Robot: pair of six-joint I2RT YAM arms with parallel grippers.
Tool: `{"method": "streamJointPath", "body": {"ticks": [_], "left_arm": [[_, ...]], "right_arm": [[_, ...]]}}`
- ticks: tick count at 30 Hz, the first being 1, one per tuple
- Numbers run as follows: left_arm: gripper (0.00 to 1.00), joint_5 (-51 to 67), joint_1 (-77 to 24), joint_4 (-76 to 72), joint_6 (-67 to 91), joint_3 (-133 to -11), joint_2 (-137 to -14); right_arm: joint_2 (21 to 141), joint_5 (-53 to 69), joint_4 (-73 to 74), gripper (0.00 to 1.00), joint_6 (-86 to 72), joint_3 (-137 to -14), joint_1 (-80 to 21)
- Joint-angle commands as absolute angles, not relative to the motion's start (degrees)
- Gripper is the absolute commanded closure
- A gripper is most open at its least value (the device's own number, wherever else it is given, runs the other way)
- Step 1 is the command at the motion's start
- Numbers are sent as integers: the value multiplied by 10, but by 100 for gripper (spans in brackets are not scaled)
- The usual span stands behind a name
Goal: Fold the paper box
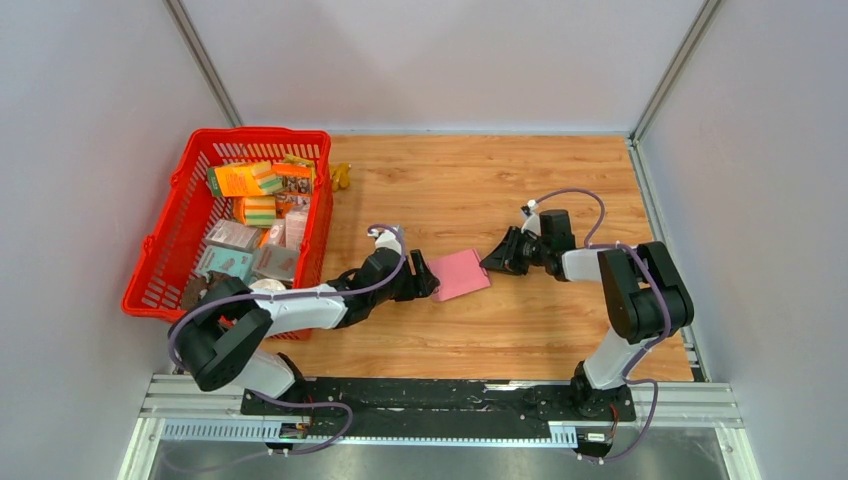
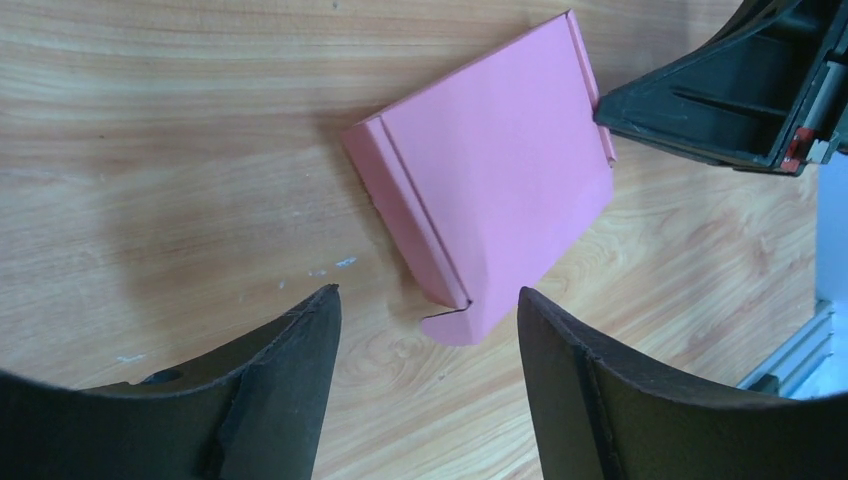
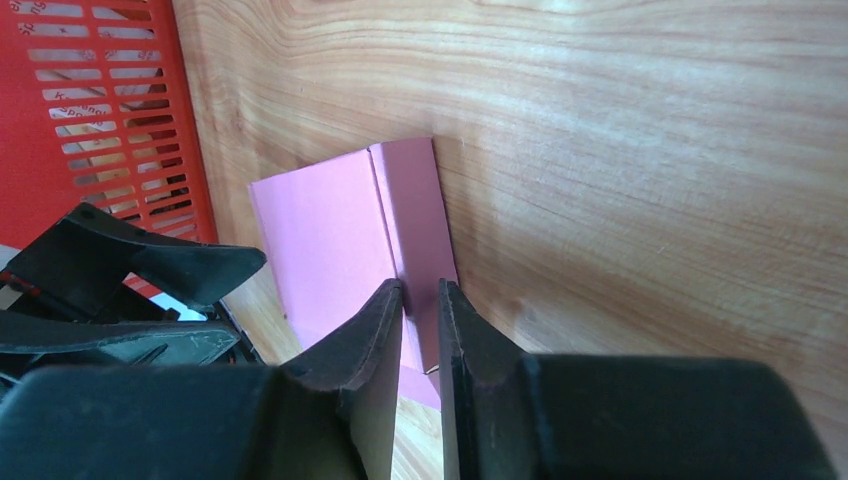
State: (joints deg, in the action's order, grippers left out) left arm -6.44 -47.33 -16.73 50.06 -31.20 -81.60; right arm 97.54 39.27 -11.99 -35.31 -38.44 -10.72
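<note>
Pink thin-cardboard paper box [image 1: 460, 273] lies on the wooden table [image 1: 500, 180] between your two arms, well to the right of the red plastic basket [image 1: 260, 131] of printed packages [image 1: 245, 180]. It looks already folded over into a shallow, nearly closed shape. Your left gripper [image 2: 428, 292] hangs just short of the box's left end, with its fingers spread wide and nothing between them. On the box's right, your right gripper [image 3: 420, 288] is closed to a thin slit on the narrow edge flap, pinning that side. You seem to be at the last tucks: one rounded tab [image 2: 450, 325] sticks out loose at the corner nearest the left fingers. Next, I judge, you need the right gripper to anchor the box while the left pushes that tab in under the wall, gently enough not to crush the thin card.
</note>
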Motion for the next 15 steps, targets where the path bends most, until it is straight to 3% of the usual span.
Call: {"method": "streamJointPath", "body": {"ticks": [1, 15], "left_arm": [[26, -44, -466, -239, 562, -331, -843], [24, -25, -464, -357, 663, -324, -924]], "right_arm": [[989, 395, -135, 79, -355, -375, -99], [1001, 402, -157, 80, -376, -362, -72]]}}
